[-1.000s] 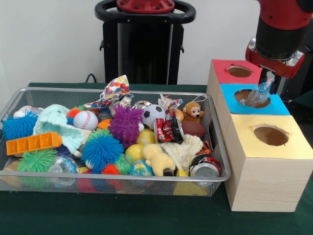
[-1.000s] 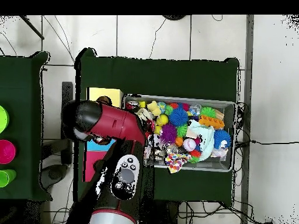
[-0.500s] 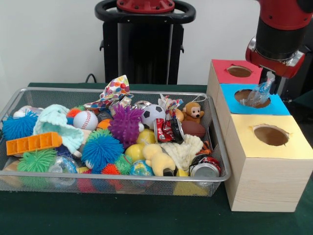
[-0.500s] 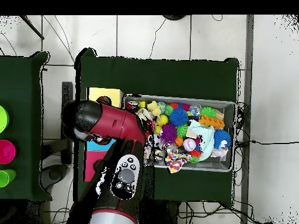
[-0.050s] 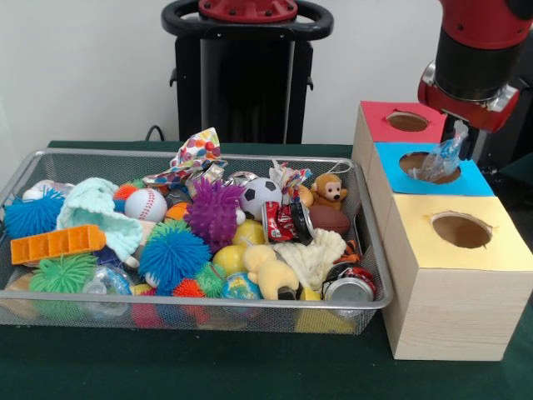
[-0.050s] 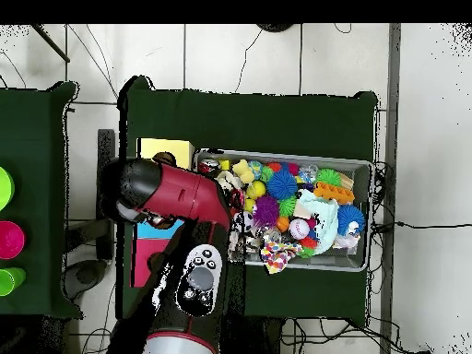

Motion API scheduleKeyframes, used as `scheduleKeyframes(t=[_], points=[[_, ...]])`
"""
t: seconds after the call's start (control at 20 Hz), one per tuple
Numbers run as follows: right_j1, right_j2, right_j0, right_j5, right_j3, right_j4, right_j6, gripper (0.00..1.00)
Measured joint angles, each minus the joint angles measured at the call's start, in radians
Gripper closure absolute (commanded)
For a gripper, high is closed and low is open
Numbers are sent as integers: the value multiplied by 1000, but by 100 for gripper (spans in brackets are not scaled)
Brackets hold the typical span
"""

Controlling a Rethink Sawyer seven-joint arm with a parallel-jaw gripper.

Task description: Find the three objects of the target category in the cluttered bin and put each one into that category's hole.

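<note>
Front view: gripper (image 5: 456,137) hangs over the blue box (image 5: 475,179), middle of three boxes beside the wire bin (image 5: 33,171). Its fingers are clamped on a crumpled clear plastic bottle (image 5: 439,161), whose lower end sits at or just inside the blue box's hole (image 5: 426,165). Can't tell if it touches the rim. Red box (image 5: 385,125) behind and yellow box (image 5: 466,250) in front; nothing can be seen inside their holes. Bin is full: soccer ball (image 5: 260,195), baseball (image 5: 146,204), purple spiky ball (image 5: 214,213), blue spiky ball (image 5: 173,254), monkey plush (image 5: 330,192), and crushed cans, e.g. red can (image 5: 287,222) mid-bin and another can (image 5: 349,286) at the near right corner.

Overhead view: red arm (image 6: 175,194) covers the boxes' middle, so gripper and bottle are hidden; yellow box top and a strip of blue show. Bin crowded w/ toys.

Progress, as a judgement: the bottle is at the drop-off stage, release not yet done. If blue = trash/recyclables, the cans look like the likely remaining targets, so roughly one of three is nearly placed and two are left. What already lies inside the boxes can't be told.
</note>
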Motion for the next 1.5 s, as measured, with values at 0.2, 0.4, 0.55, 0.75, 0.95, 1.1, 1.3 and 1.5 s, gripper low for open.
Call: scheduleKeyframes(t=[0.2,0.4,0.55,0.75,0.95,1.1,1.3,1.5], points=[[-9,4,-15,0,0,1,0,100],[-14,4,-21,0,0,1,0,100],[-14,4,-22,0,0,1,0,100],[-15,4,-22,0,0,0,0,100],[-15,4,-23,0,0,1,0,100],[-15,4,-23,0,0,1,0,100],[-15,4,-23,0,1,1,0,100],[-17,4,-22,0,4,0,0,100]])
